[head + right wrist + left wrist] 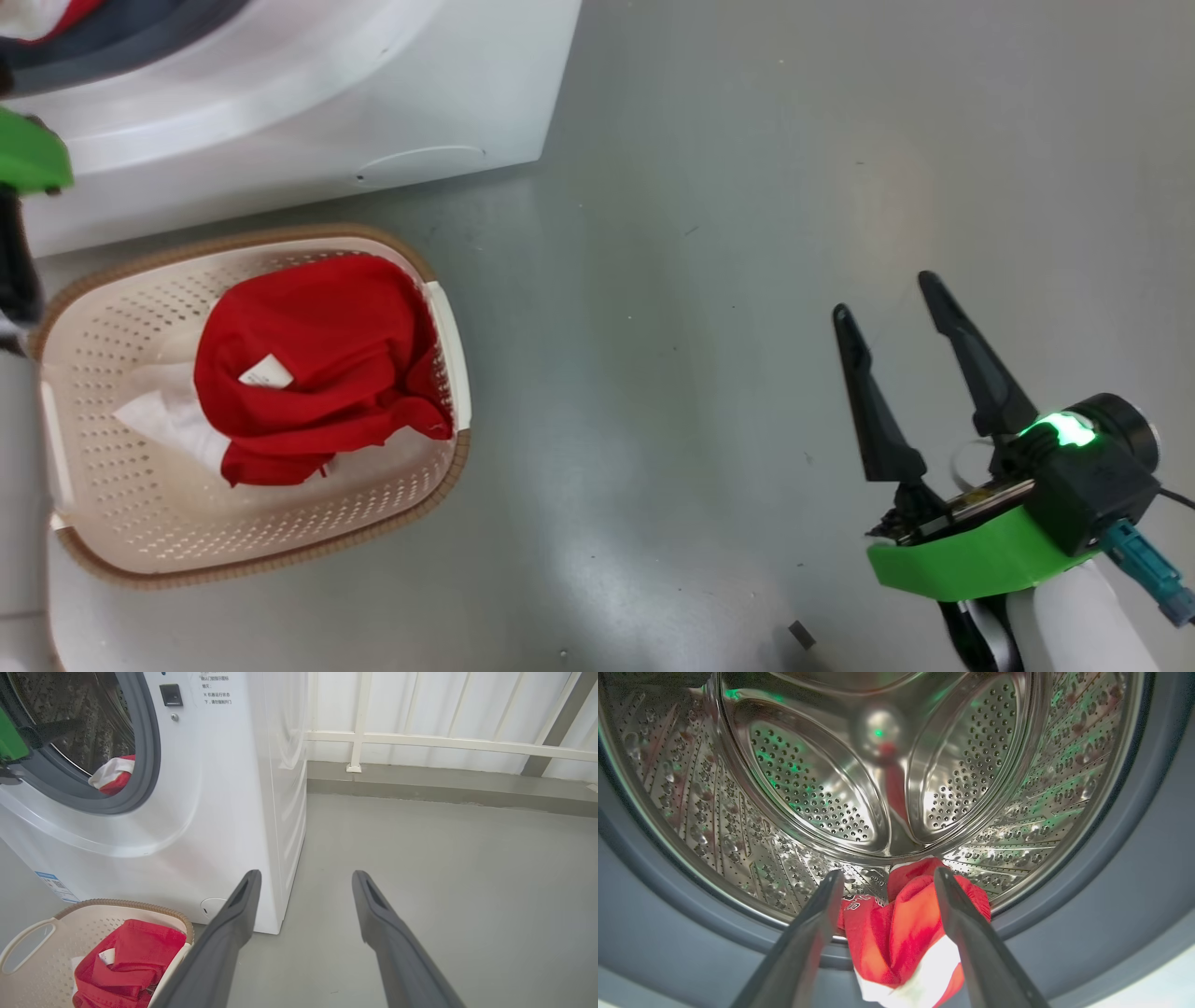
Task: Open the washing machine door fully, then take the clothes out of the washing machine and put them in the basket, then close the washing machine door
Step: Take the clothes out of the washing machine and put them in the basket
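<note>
Right gripper (885, 296), head view, lower right: two dark fingers spread wide with nothing between them, over bare grey floor (700, 280). Next we list the basket (103, 317), lower left on the floor, just in front of the washing machine (373, 103). One red jersey (317, 355) lies bunched toward the basket's right end, with a white tag showing. Left wrist view: left gripper (888, 873), fingers parted, pointing into the steel drum (808, 788). We record a second red garment (896, 933) with white trim at the drum's front edge, draped over the grey gasket (654, 914) and flanked by both fingers; whether they touch it we cannot tell. Right wrist view: right gripper (306, 875) open above the floor. The washing machine (219, 788) stands at left, with the second red garment (114, 777) at the lower edge of its mouth. The basket (117, 904) sits at its foot with the red jersey (135, 956) inside. We also note a blue label (51, 884) low on the machine's front and a white railing (420, 742) behind.
</note>
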You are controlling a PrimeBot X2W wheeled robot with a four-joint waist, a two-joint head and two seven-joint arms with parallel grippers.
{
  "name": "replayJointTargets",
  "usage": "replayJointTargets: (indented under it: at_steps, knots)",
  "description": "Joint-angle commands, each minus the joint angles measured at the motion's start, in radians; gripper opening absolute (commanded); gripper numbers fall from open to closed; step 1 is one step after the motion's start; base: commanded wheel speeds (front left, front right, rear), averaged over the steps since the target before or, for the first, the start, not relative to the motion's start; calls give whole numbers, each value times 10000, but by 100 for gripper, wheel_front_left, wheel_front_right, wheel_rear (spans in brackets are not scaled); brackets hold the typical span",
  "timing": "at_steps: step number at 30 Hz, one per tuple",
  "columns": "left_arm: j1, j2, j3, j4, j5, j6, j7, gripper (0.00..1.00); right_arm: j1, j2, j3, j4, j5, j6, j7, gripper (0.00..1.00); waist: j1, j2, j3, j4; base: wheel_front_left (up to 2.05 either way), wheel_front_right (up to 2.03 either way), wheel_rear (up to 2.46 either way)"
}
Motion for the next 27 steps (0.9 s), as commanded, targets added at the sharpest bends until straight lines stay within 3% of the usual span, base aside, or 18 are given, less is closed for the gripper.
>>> replayJointTargets:
  at_steps: [1,10,19,27]
  knots:
    - [-299,544,148,77,50,-118,-66,100,-75,-81,323,-177,-27,63,-63,100,0,0,67,-99,0,0,0]
    - [-1974,865,276,2611,-376,-459,163,100,-34,-81,680,-46,-31,63,-63,100,0,0,75,-479,0,0,0]
    - [-3142,832,405,4338,-1085,-1114,1386,100,21,-81,795,-25,-41,63,-63,100,0,0,248,-679,0,0,0]
    - [-3526,859,58,5351,-991,-1081,2507,100,42,-81,909,-13,34,63,-63,100,0,0,267,-793,0,0,0]
